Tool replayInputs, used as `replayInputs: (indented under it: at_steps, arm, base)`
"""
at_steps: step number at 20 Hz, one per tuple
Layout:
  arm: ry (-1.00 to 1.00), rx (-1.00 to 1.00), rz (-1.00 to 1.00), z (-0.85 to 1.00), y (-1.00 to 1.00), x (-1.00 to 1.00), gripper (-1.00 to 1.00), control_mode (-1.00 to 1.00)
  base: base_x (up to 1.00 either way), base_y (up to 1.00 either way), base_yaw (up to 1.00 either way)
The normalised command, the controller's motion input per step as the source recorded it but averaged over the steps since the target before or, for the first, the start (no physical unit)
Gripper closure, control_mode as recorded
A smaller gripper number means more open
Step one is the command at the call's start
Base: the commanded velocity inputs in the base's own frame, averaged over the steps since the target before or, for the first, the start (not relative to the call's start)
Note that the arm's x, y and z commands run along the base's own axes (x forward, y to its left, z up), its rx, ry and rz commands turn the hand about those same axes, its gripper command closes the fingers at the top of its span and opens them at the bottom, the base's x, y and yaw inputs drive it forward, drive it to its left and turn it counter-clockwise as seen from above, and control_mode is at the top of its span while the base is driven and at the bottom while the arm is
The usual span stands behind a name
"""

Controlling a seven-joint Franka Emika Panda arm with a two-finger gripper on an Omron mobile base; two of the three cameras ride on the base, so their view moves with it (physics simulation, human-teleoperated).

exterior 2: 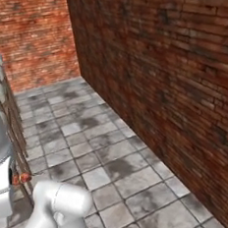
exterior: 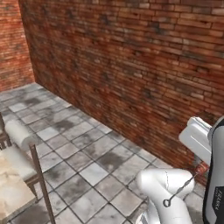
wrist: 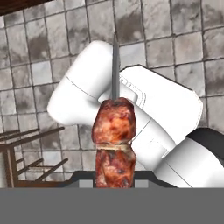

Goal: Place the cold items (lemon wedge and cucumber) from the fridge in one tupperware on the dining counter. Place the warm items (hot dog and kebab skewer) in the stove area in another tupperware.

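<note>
My gripper (wrist: 114, 180) is shut on the kebab skewer (wrist: 113, 144). In the hand view the skewer's browned red meat chunks fill the space between the jaws, and its thin grey spike points up over my white arm. In the left base view the gripper (exterior: 202, 166) hangs at the right edge over the floor, with a red chunk of the kebab skewer (exterior: 201, 168) in it and the thin stick slanting down-left to a small ring. The right base view shows the red chunks of the kebab skewer (exterior 2: 21, 178) beside the hand at the left edge.
A red brick wall (exterior: 131, 65) runs along the right, meeting another in the far corner, over a grey tiled floor (exterior: 83, 144). A wooden stool with a white cushion (exterior: 19, 159) stands beside a beige marbled counter top (exterior: 11, 194) at the lower left.
</note>
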Motion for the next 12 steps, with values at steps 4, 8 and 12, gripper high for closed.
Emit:
replayInputs:
  at_steps: [4, 8, 12]
  arm:
    - [0.00, 0.00, 0.00, 0.00, 0.00, 0.00, 1.00, 1.00]
    - [0.00, 0.00, 0.00, 0.00, 0.00, 0.00, 1.00, 1.00]
    - [0.00, 0.00, 0.00, 0.00, 0.00, 0.00, 1.00, 1.00]
  base:
    - [1.00, -0.22, 0.47]
    - [1.00, -0.24, 0.53]
    - [1.00, -0.28, 0.60]
